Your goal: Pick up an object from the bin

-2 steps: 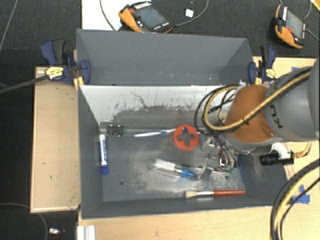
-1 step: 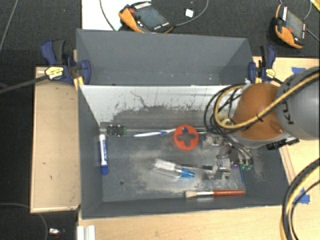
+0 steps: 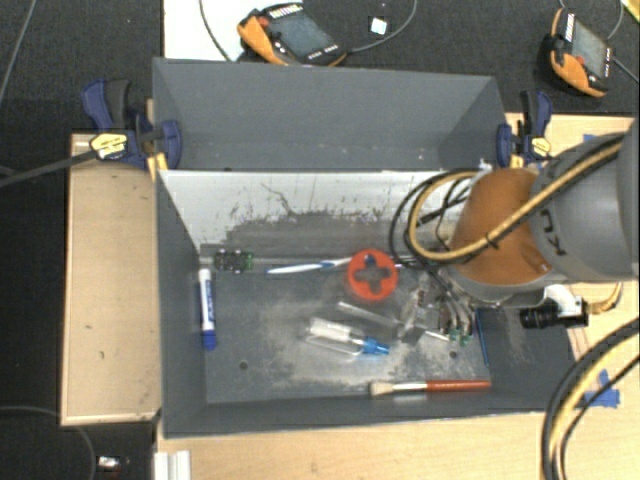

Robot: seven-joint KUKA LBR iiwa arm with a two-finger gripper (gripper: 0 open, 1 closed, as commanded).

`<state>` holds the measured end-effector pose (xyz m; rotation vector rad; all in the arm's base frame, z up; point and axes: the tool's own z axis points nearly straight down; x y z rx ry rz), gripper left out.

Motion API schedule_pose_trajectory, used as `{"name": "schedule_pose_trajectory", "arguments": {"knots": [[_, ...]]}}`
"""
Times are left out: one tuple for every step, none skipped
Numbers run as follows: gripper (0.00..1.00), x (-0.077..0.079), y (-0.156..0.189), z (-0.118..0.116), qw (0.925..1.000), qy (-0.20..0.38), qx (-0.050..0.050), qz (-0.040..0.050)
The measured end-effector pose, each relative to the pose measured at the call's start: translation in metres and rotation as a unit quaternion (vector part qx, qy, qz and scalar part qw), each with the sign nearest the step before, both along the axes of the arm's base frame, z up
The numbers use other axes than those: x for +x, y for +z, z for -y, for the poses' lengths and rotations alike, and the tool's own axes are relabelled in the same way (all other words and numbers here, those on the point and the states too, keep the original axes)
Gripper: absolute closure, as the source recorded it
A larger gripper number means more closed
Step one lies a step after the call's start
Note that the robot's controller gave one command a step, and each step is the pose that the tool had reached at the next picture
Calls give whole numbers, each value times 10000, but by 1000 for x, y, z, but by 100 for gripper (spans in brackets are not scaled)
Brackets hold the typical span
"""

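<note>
Toward the right side of the bin floor, the robot's gripper [image 3: 437, 320] hangs low, close above the scuffed grey metal; whether it is spread or pressed together cannot be told, and nothing can be made out in its grasp. Nearest to it on the left lies a small clear plastic tube with a blue tip [image 3: 345, 337], lying slantwise with the tip toward the gripper. Just beyond that, on the far side, sits an orange round disc with a cross-shaped cut-out [image 3: 372, 274], near the gripper but apart from it. On the near side, along the bin's near wall, lies a thin brush with a red handle [image 3: 430, 387], bristles pointing left. Farther left, a blue and white toothbrush [image 3: 300, 266] lies along the far edge of the floor, with a small black object [image 3: 232, 260] at its left end. A blue and white marker [image 3: 207, 308] lies against the left wall, well apart from the gripper. The grey metal bin [image 3: 320, 118] has tall sloping walls. The arm enters from the right, with an orange cover [image 3: 500, 233] and looping black and yellow cables [image 3: 420, 223] at its wrist. Beyond the bin is dark flooring [image 3: 60, 28], where two orange and black handheld devices [image 3: 290, 33] [image 3: 580, 53] and a white sheet [image 3: 200, 8] lie.
</note>
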<state>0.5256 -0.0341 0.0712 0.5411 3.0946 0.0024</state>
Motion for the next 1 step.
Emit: {"name": "schedule_pose_trajectory", "arguments": {"knots": [[100,0,0,0,10000,0,1,0]]}}
